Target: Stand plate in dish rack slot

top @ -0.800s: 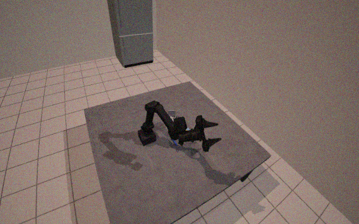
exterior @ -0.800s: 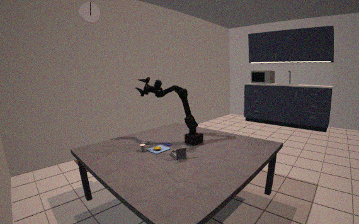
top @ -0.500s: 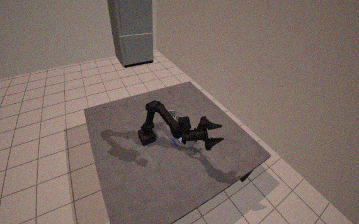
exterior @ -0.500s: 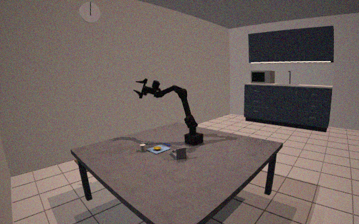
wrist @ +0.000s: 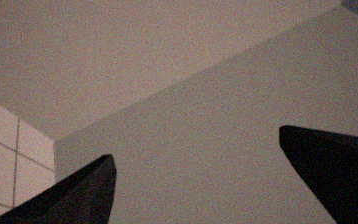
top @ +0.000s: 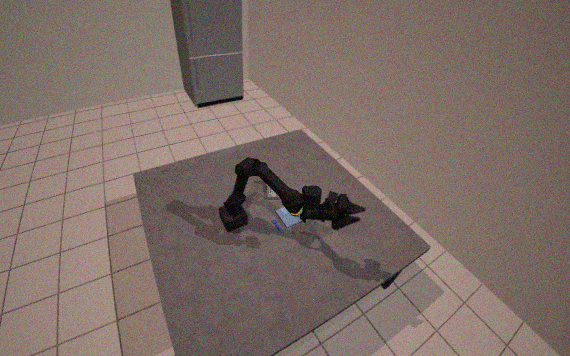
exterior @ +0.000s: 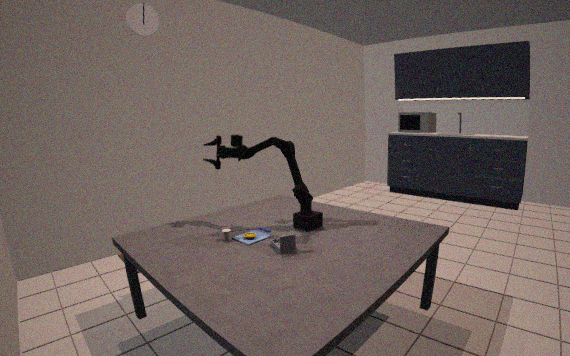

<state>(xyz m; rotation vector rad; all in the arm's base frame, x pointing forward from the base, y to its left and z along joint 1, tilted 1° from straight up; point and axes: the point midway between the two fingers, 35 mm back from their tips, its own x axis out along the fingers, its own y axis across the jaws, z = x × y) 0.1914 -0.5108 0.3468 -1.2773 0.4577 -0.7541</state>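
Note:
A small yellow round thing, which looks like the plate, lies on a light blue square on the table. Its fine shape is too small to tell, and the arm partly covers it in the top view. The small grey dish rack stands near it; its slots cannot be made out. My gripper is open and empty, high above the table and out beyond the plate, with its fingers pointing roughly level. The wrist view shows neither plate nor rack.
A small pale cup stands beside the light blue square. A dark blue object lies on the side towards the arm's base. A wall rises behind the table.

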